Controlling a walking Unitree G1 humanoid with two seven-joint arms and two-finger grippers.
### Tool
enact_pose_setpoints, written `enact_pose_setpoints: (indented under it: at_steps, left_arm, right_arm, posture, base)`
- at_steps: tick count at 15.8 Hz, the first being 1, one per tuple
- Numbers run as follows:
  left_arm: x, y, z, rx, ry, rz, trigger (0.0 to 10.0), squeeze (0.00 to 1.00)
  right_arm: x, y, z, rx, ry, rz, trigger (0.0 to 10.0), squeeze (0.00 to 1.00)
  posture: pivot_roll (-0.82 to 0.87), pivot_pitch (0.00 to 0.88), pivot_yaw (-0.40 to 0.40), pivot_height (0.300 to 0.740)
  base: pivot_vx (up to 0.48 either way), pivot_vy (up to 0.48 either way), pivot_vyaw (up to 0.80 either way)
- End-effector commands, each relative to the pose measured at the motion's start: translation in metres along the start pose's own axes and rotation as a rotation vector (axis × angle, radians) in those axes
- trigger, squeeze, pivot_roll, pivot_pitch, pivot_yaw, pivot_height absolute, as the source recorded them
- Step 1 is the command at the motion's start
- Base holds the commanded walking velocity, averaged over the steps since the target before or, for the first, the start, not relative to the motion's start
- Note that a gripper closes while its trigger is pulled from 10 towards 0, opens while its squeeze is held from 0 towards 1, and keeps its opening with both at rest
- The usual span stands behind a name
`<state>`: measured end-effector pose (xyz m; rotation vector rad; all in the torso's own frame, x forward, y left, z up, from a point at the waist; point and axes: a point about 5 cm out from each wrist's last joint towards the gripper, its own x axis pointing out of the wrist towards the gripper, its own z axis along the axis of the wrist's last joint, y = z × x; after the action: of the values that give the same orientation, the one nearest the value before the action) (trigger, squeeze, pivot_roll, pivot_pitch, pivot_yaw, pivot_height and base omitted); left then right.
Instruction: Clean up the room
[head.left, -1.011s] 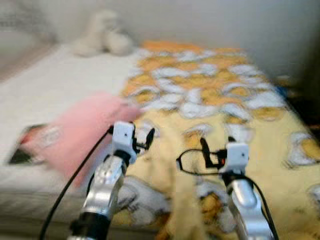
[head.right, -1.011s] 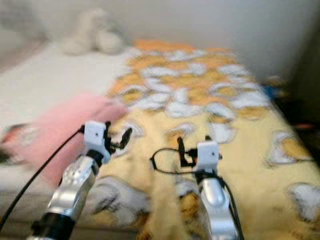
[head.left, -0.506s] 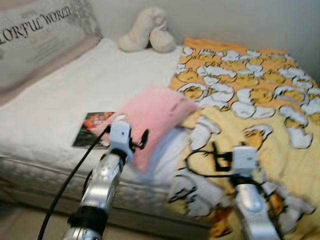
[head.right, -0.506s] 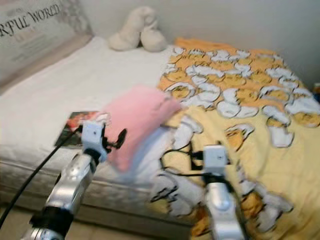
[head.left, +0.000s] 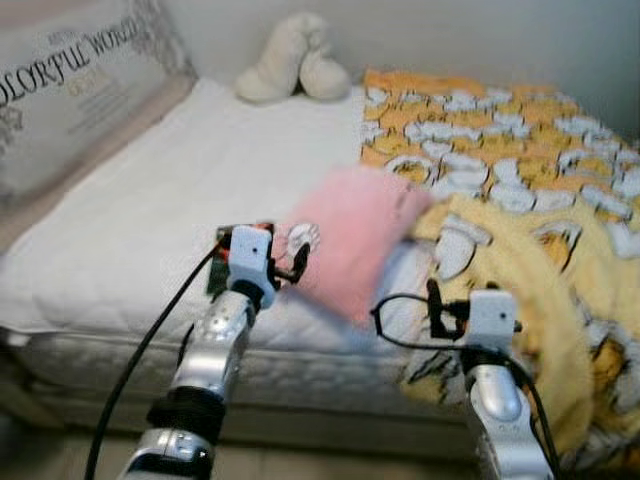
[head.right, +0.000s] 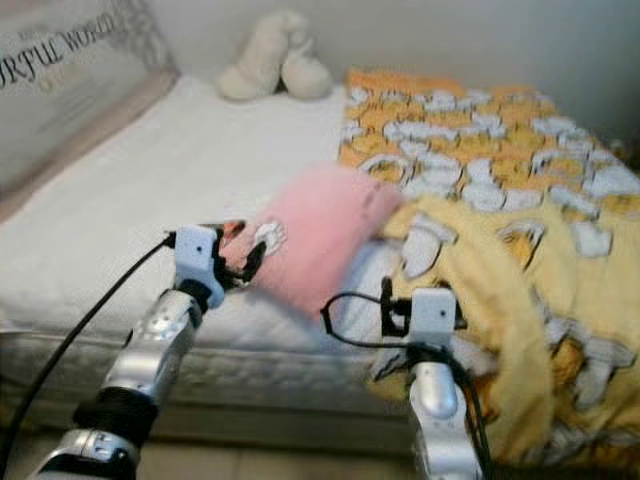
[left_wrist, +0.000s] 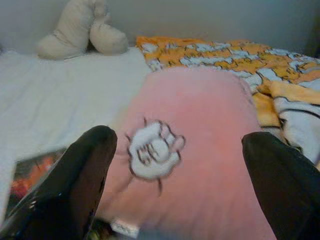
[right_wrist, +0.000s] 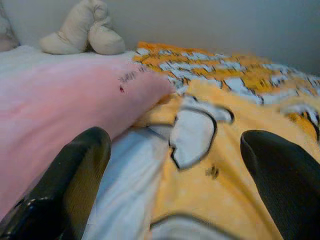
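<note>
A pink cushion (head.left: 355, 235) with a small white cartoon print (left_wrist: 152, 150) lies on the white mattress (head.left: 150, 200), its far edge against a crumpled yellow cartoon blanket (head.left: 520, 215). My left gripper (head.left: 280, 258) hovers open at the cushion's near corner, its fingers (left_wrist: 85, 170) spread wide before the print. A magazine (left_wrist: 30, 175) lies flat just beside the cushion, partly hidden behind that gripper. My right gripper (head.left: 465, 305) is open too, held over the bed's front edge where the blanket (right_wrist: 210, 165) meets the cushion (right_wrist: 60, 110).
A cream plush toy (head.left: 290, 60) sits at the wall at the back of the bed. A large printed pillow (head.left: 70, 90) leans at the far left. The blanket hangs over the bed's front right. Floor (head.left: 60, 455) shows below the mattress edge.
The whole picture has shifted and grown sharper as the camera moved; the bed's front edge and floor have come into view. Both arms keep the same raised pose, fingers apart.
</note>
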<state>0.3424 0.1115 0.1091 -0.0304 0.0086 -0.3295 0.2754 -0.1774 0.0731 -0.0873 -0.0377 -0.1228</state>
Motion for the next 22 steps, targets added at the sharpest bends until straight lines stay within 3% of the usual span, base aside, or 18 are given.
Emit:
enact_pose_setpoints:
  at_steps: [1, 6, 11, 13, 16, 18, 20, 22]
  left_arm:
    - [0.001, -0.002, -0.002, -0.04, 0.001, 0.019, 10.0, 0.0]
    - [0.001, 0.003, -0.01, -0.078, 0.032, 0.124, 10.0, 0.0]
    - [0.0, 0.01, -0.008, -0.063, 0.02, 0.135, 10.0, 0.0]
    - [0.0, 0.012, -0.007, -0.117, 0.011, 0.144, 10.0, 0.0]
    - [0.002, 0.01, -0.001, -0.079, -0.017, 0.114, 10.0, 0.0]
    - [0.005, 0.011, 0.004, -0.065, -0.03, 0.104, 10.0, 0.0]
    - [0.019, 0.021, 0.021, -0.009, -0.053, 0.111, 10.0, 0.0]
    - [0.028, 0.019, 0.025, 0.01, 0.002, 0.073, 10.0, 0.0]
  right_arm:
    - [-0.001, -0.008, -0.002, 0.005, 0.004, -0.029, 10.0, 0.0]
    - [-0.002, -0.004, -0.001, -0.004, 0.006, 0.006, 10.0, 0.0]
    - [-0.005, -0.005, -0.003, -0.015, 0.015, 0.027, 10.0, 0.0]
    - [-0.005, -0.006, -0.003, -0.015, 0.018, 0.029, 10.0, 0.0]
    - [-0.001, -0.01, 0.003, -0.017, -0.001, -0.005, 10.0, 0.0]
    - [0.003, -0.014, 0.012, 0.008, -0.029, -0.02, 10.0, 0.0]
    - [0.024, -0.03, 0.029, 0.11, -0.047, -0.063, 10.0, 0.0]
    - [0.03, -0.028, 0.016, 0.251, 0.086, 0.0, 10.0, 0.0]
  posture:
    - [0.07, 0.0, 0.062, 0.74]
    - [0.08, 0.0, 0.042, 0.74]
    - [0.09, 0.0, 0.031, 0.74]
    - [0.09, 0.0, 0.029, 0.74]
    - [0.09, 0.0, 0.025, 0.74]
    - [0.09, 0.0, 0.025, 0.74]
    - [0.08, 0.0, 0.026, 0.74]
    - [0.07, 0.0, 0.028, 0.74]
  base:
    - [0.405, 0.0, 0.0]
    - [0.48, 0.0, 0.0]
    - [0.48, 0.0, 0.0]
    - [0.48, 0.0, 0.0]
    - [0.48, 0.0, 0.0]
    - [0.48, 0.0, 0.0]
    - [0.48, 0.0, 0.0]
    - [0.48, 0.0, 0.0]
